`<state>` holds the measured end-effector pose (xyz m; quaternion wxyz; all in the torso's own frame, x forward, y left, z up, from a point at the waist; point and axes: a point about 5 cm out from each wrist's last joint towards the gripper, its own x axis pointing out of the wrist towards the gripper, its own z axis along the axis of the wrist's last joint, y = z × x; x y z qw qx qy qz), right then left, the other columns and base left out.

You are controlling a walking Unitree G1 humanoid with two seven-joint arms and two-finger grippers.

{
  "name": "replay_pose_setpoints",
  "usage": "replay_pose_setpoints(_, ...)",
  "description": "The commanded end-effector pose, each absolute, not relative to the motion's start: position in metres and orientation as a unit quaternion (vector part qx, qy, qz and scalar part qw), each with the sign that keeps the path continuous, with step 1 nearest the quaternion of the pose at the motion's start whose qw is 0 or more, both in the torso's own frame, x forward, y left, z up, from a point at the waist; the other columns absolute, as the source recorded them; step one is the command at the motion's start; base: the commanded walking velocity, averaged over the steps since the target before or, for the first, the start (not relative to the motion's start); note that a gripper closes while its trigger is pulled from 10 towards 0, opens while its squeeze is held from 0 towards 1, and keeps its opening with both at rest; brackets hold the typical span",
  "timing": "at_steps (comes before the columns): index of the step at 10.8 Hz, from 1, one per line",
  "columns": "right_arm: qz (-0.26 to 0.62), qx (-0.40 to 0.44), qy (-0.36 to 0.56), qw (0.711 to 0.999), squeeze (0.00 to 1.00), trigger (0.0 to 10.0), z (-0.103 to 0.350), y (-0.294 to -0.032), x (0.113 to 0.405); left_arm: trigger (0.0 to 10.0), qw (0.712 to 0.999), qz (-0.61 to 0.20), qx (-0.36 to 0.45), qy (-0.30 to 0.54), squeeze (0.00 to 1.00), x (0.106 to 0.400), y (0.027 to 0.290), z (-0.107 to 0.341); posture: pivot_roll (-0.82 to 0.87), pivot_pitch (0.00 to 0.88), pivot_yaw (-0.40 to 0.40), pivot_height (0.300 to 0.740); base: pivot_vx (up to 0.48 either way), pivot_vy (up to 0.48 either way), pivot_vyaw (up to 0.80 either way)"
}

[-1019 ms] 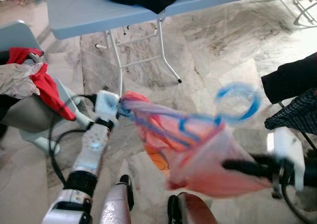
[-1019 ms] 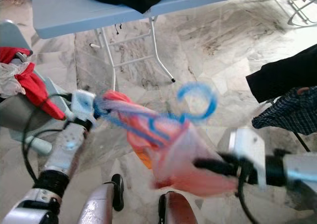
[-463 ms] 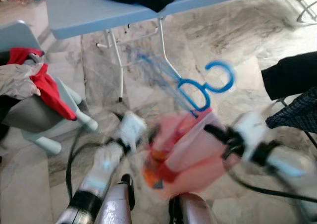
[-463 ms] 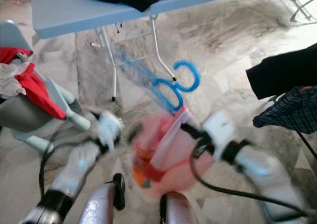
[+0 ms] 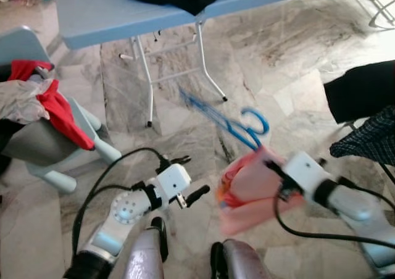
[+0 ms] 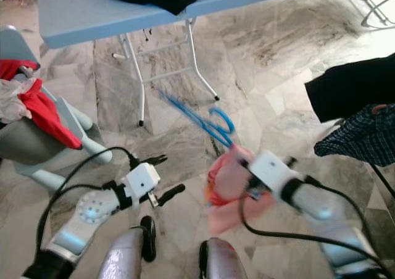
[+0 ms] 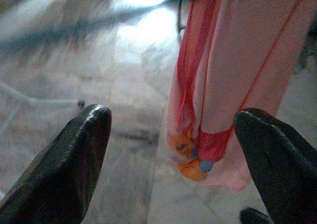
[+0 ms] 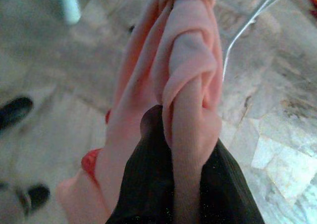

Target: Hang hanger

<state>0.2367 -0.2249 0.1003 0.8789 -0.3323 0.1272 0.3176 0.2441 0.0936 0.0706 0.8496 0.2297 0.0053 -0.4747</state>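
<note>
Two black fingers of the right gripper (image 8: 171,149) pinch bunched pink cloth (image 5: 259,186) (soft, red-trimmed) hung on the blue hanger (image 5: 231,124), held above the marble floor (image 5: 278,57). The left gripper (image 5: 188,180), clamped on the cloth a second ago, now spreads wide, holding nothing.

No legible text, label, brand, number or sign anywhere in view. Pink garment (image 5: 253,189) carries orange-and-blue printed patch, blurred, unreadable. White housing of left pincer (image 5: 185,180): no marking discernible. Grey surface (image 5: 99,13): unmarked.
</note>
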Motion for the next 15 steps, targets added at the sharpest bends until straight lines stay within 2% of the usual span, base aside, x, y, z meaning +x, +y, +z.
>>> replay_pose_setpoints(1, 0.355, -0.345, 0.134, 0.858, 0.0, 10.0, 0.094, -0.222, 0.23, 10.0, 0.829, -0.496, 0.257, -0.033, 0.0, 0.237, 0.091, 0.077, -0.1, 0.256, -0.023, 0.74, 0.0, 0.0, 0.0)
replay_pose_setpoints(3, 0.397, -0.378, 0.154, 0.822, 0.0, 10.0, 0.084, -0.227, 0.224, 10.0, 0.841, -0.47, 0.26, -0.064, 0.0, 0.253, 0.099, 0.099, -0.1, 0.256, -0.022, 0.74, 0.0, 0.0, 0.0)
replay_pose_setpoints(5, 0.435, -0.371, 0.131, 0.81, 0.0, 10.0, 0.088, -0.222, 0.221, 10.0, 0.834, -0.494, 0.242, -0.04, 0.0, 0.254, 0.101, 0.096, -0.1, 0.247, -0.02, 0.74, 0.0, 0.0, 0.0)
replay_pose_setpoints(6, 0.467, -0.356, 0.104, 0.803, 0.0, 10.0, 0.095, -0.217, 0.215, 4.5, 0.831, -0.498, 0.245, -0.031, 0.0, 0.254, 0.103, 0.09, -0.11, 0.249, -0.022, 0.74, 0.0, 0.0, 0.0)
replay_pose_setpoints(7, 0.48, -0.337, 0.082, 0.806, 0.0, 10.0, 0.099, -0.214, 0.214, 0.0, 0.813, -0.529, 0.242, -0.008, 0.0, 0.248, 0.103, 0.082, -0.11, 0.25, -0.022, 0.74, 0.0, 0.0, 0.0)
replay_pose_setpoints(9, 0.493, -0.338, 0.066, 0.799, 0.0, 10.0, 0.103, -0.213, 0.213, 0.0, 0.805, -0.542, 0.243, 0.005, 0.0, 0.247, 0.103, 0.075, -0.12, 0.25, -0.019, 0.74, 0.0, 0.0, 0.0)
replay_pose_setpoints(10, 0.529, -0.332, 0.091, 0.775, 0.0, 10.0, 0.101, -0.217, 0.203, 0.0, 0.793, -0.558, 0.244, 0.007, 0.0, 0.246, 0.103, 0.075, -0.12, 0.251, -0.013, 0.74, 0.0, 0.0, 0.0)
replay_pose_setpoints(12, 0.546, -0.354, 0.099, 0.753, 0.0, 10.0, 0.1, -0.223, 0.202, 0.0, 0.786, -0.568, 0.244, 0.015, 0.0, 0.249, 0.107, 0.076, -0.12, 0.251, -0.012, 0.74, 0.0, 0.0, 0.0)
replay_pose_setpoints(15, 0.549, -0.39, 0.09, 0.733, 0.0, 10.0, 0.099, -0.225, 0.208, 0.0, 0.761, -0.599, 0.243, 0.047, 0.0, 0.25, 0.111, 0.076, -0.12, 0.249, -0.013, 0.74, 0.0, 0.0, 0.0)
